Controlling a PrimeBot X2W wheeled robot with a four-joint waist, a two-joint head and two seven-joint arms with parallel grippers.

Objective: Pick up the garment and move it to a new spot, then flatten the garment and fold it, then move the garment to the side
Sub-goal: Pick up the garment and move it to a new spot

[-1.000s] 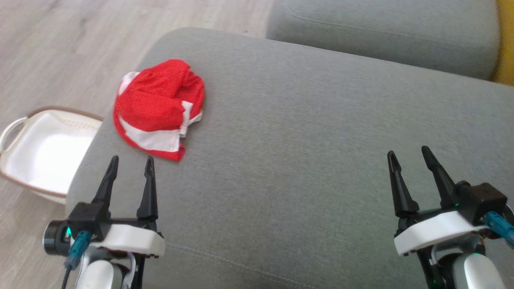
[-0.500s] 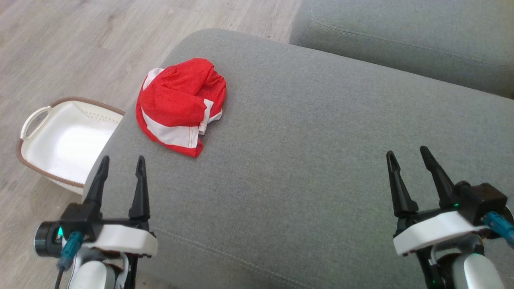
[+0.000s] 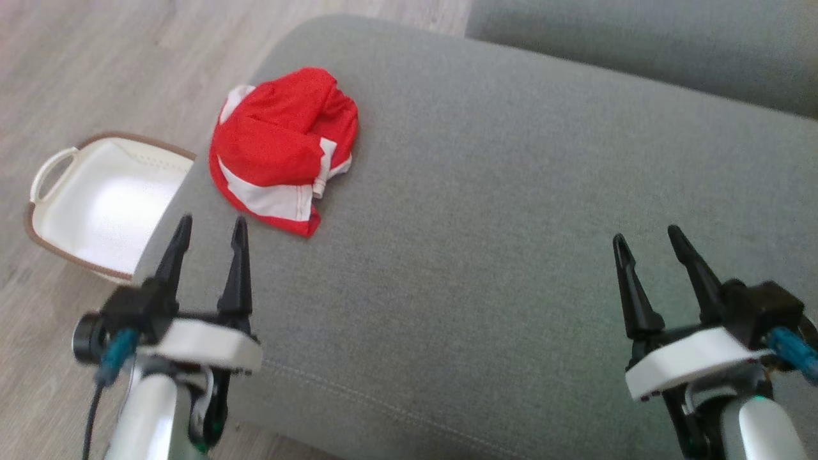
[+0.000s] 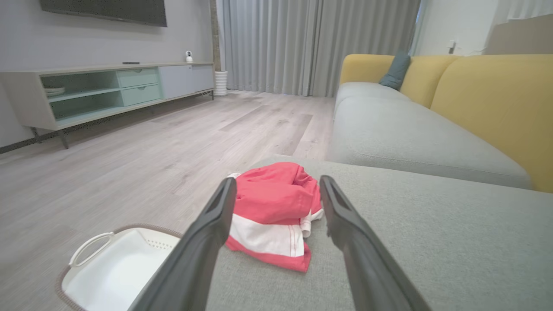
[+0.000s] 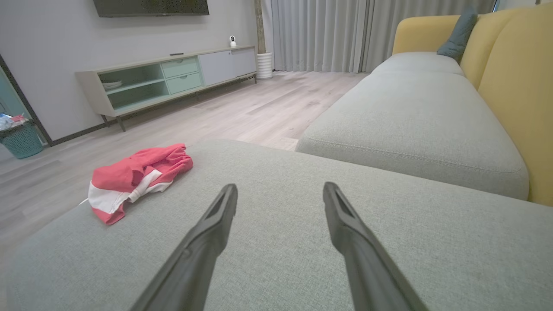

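Edging my left end effector (image 3: 212, 220) closer to the red garment (image 3: 281, 147) by the left edge of the cushion (image 3: 479, 223), right end effector (image 3: 645, 233) hovering apart, both released

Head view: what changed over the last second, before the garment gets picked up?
The camera shifted, so the whole picture slid. The left end effector edged forward toward the red garment, fingertips now just short of its near edge. Nothing taken hold of or let go. Unchanged: garment crumpled on the grey cushion, both end effectors open, right end effector where it was.
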